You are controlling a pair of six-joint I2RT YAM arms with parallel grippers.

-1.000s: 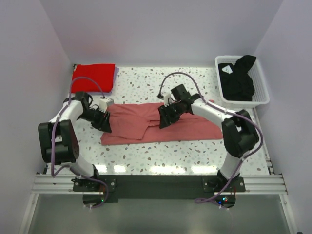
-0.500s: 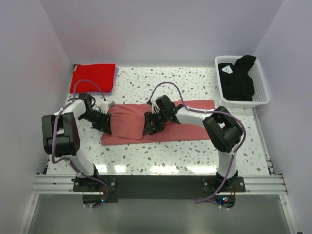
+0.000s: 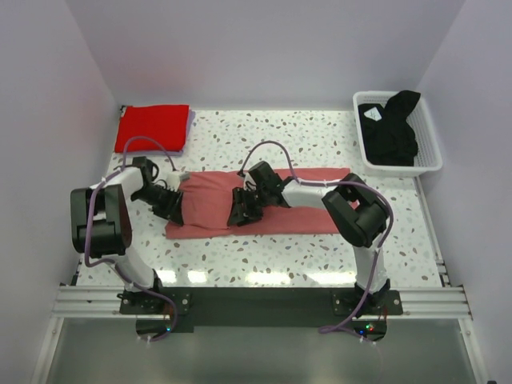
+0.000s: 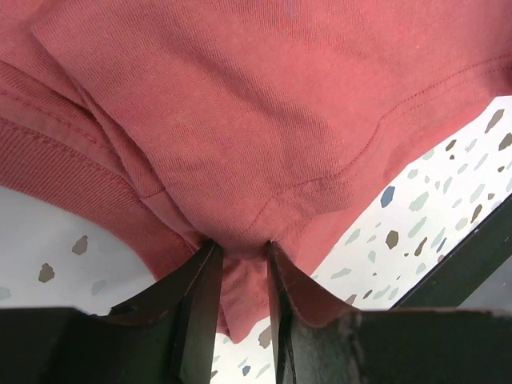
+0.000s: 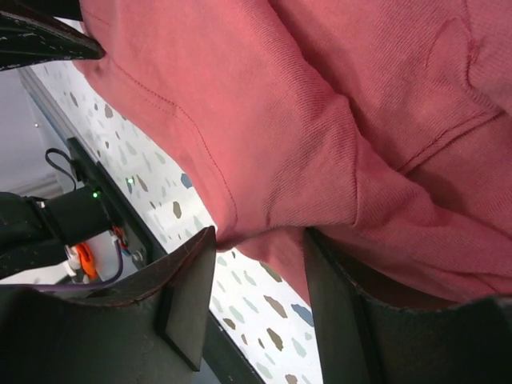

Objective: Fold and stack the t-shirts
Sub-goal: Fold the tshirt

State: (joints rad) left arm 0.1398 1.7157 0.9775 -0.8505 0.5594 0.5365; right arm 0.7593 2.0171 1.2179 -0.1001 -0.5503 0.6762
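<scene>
Pink shirt (image 3: 204,210) lies spread across the middle of the speckled surface (image 3: 264,256). The left pincer (image 4: 240,252) is narrowly pinched on its left edge. The right pincer (image 5: 260,240) straddles a fold mid-shirt, jaws half apart; whether it grips, I cannot tell. A red shirt (image 3: 154,126) lies folded far left, and a black shirt (image 3: 392,128) fills the basket (image 3: 432,152) far right.

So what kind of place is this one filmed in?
Probably a lab test cell, not a home: plain white walls box in a speckled tabletop, and the left arm and right arm are bolted to a metal rail.
</scene>
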